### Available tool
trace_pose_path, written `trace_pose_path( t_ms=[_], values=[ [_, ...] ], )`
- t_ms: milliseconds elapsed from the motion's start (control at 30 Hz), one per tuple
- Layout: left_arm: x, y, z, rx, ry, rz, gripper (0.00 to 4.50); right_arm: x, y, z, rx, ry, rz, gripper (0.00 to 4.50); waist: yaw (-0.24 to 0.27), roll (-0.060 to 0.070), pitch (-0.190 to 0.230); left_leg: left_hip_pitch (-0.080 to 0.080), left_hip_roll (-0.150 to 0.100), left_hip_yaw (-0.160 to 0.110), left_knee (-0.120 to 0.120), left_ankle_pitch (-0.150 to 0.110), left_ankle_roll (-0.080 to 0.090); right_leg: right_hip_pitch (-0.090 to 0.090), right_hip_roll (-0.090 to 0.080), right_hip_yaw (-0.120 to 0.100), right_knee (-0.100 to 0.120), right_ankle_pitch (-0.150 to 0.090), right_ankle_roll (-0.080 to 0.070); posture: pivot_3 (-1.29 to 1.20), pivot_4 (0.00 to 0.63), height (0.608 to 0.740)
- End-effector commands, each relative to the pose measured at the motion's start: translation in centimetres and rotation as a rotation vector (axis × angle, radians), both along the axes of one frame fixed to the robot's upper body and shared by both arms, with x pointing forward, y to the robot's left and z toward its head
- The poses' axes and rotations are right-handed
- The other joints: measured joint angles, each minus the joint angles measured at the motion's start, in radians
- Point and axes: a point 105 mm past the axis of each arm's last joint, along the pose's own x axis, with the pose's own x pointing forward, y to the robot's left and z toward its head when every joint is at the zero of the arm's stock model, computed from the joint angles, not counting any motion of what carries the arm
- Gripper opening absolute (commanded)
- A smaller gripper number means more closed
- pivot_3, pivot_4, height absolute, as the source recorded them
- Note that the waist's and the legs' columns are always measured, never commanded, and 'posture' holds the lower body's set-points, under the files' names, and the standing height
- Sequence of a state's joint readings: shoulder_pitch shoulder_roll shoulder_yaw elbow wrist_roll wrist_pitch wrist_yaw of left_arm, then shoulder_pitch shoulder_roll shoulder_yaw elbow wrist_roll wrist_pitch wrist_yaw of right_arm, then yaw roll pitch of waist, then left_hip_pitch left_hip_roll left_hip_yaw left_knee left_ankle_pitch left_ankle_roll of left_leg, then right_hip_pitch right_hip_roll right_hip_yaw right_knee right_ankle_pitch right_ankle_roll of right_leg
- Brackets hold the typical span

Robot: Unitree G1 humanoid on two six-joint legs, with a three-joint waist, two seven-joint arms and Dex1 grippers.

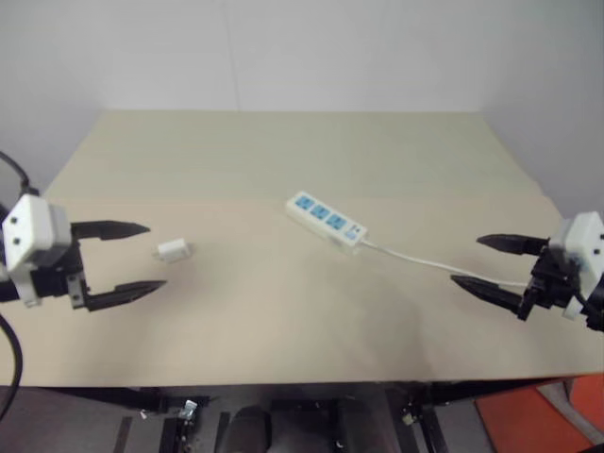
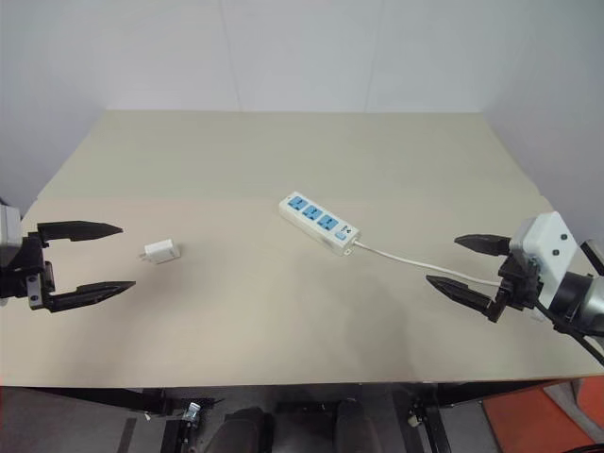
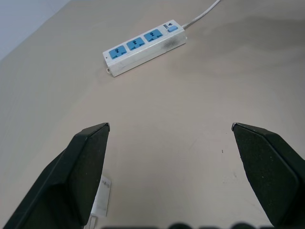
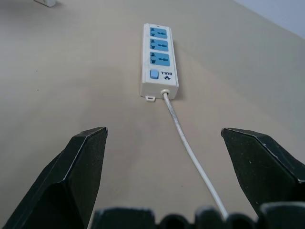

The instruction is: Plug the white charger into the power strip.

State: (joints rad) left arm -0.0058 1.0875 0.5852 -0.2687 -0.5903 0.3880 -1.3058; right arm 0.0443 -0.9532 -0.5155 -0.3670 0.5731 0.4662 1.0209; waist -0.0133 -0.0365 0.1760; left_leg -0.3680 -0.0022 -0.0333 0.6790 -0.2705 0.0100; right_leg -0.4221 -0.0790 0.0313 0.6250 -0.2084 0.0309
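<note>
The white charger [image 1: 174, 251] lies on the beige table [image 1: 283, 321] at the left, a short way beyond my left gripper's fingertips. My left gripper [image 1: 149, 257] hovers open and empty, pointing toward it. In the left wrist view the charger [image 3: 101, 199] peeks out beside one finger. The power strip [image 1: 327, 221], a white bar with three blue sockets, lies diagonally at the table's middle; its thin white cord [image 1: 444, 266] runs right. My right gripper [image 1: 466, 260] hangs open and empty at the right, above the cord's far end, facing the strip [image 4: 157, 62].
The table's front edge [image 1: 283, 383] runs just below both grippers, with dark frame parts beneath. An orange object [image 1: 543, 415] sits on the floor at the lower right. A plain wall stands behind the table.
</note>
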Motion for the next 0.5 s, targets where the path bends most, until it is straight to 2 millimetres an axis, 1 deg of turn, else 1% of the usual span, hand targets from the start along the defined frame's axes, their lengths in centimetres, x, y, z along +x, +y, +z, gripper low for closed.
trace_pose_path(
  t_ms=[33, 200, 500],
  values=[
    [-0.02, -0.26, 0.64, 0.004, -0.036, -0.017, 4.5, -0.07, 0.42, 0.87, -0.003, -0.041, 0.015, 4.48, -0.001, 0.0, 0.0, 0.0, 0.0, 0.0, 0.0, 0.0, 0.0, 0.0, 0.0, 0.001, 0.0, 0.0, 0.0, 0.0, 0.15, 0.74],
    [0.06, -0.29, 0.69, 0.005, -0.038, -0.021, 4.5, -0.14, 0.44, 0.9, -0.002, -0.044, 0.015, 4.48, -0.001, 0.0, 0.0, 0.001, 0.001, 0.003, 0.0, 0.0, 0.0, 0.0, 0.001, 0.003, 0.0, -0.002, 0.004, 0.0, 0.15, 0.74],
    [0.16, -0.44, 0.78, 0.008, -0.036, -0.029, 4.5, -0.14, 0.55, 0.81, 0.0, -0.044, 0.016, 4.48, -0.001, 0.0, 0.0, 0.001, 0.001, 0.004, -0.001, 0.0, 0.0, -0.001, 0.002, 0.004, 0.0, -0.002, 0.004, 0.0, 0.15, 0.74]
  ],
)
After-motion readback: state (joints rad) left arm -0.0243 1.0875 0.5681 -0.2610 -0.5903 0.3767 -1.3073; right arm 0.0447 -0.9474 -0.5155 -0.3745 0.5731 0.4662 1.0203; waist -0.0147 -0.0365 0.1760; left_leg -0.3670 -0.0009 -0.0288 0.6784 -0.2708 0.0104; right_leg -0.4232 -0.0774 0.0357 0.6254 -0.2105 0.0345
